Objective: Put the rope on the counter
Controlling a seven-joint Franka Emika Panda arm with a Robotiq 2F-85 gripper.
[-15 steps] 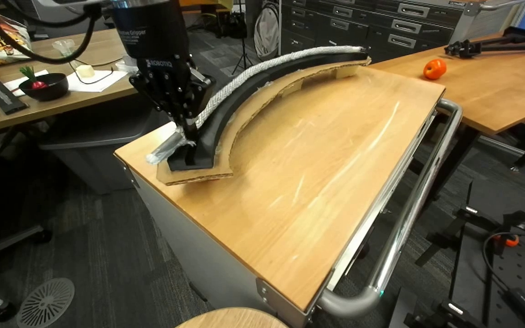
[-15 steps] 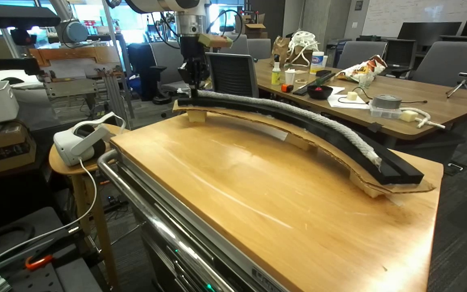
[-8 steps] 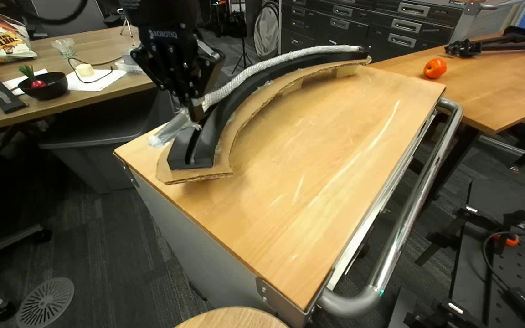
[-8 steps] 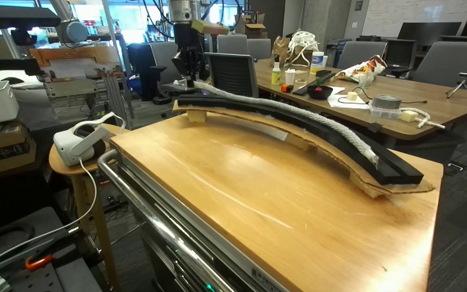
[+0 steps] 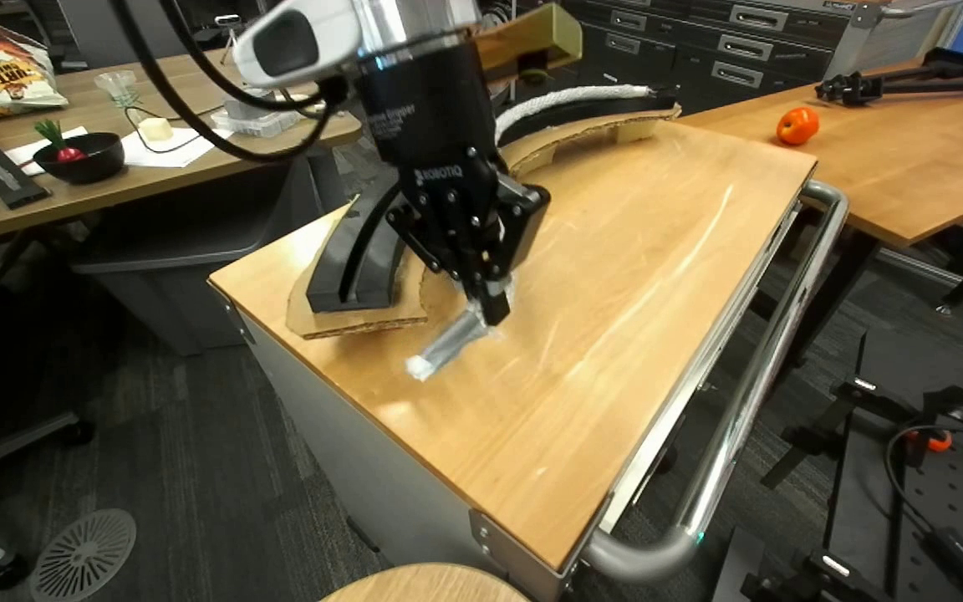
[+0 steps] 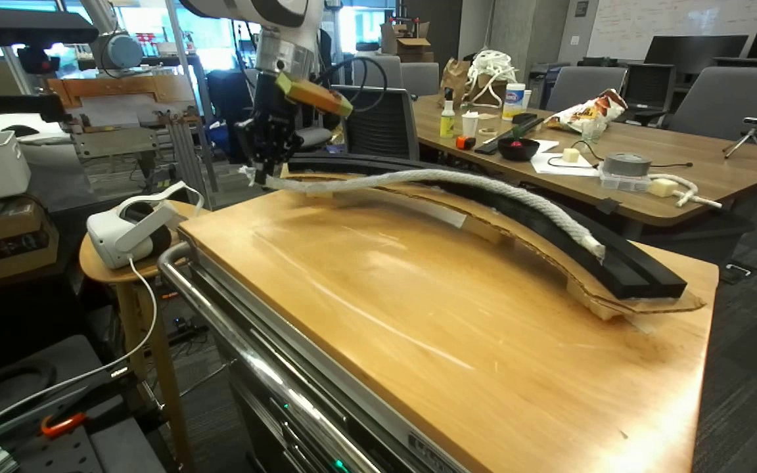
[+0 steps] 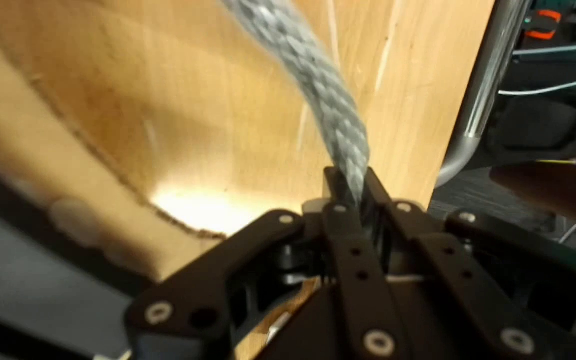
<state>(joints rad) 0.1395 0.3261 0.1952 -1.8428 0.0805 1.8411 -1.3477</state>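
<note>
Since half a second ago, we see the Robotiq gripper [image 7: 355, 180] and the near end of the braided rope [image 6: 437, 175] shifted toward four o'clock in an exterior view, off the black grooved strip [image 5: 377, 267] and over the light-wood counter [image 5: 582, 368]. Its jaws are pinched on the rope close to the taped end [image 5: 448, 341], which pokes out toward eight o'clock; we cannot tell whether it touches the wood. In an exterior view we follow the rope from the jaws toward three o'clock, arching across the cardboard base [image 5: 410, 311], its far part lying along the strip. The base stands on pale blocks [image 6: 589, 301] on the counter. Farther out, we find the chrome rail [image 5: 728, 435] at four o'clock from the gripper, a round orange-red fruit [image 5: 797, 126] on a wooden table [image 5: 933, 167] at two, and a black bowl [image 5: 95, 165] holding a radish [image 5: 70, 155] at ten.
</note>
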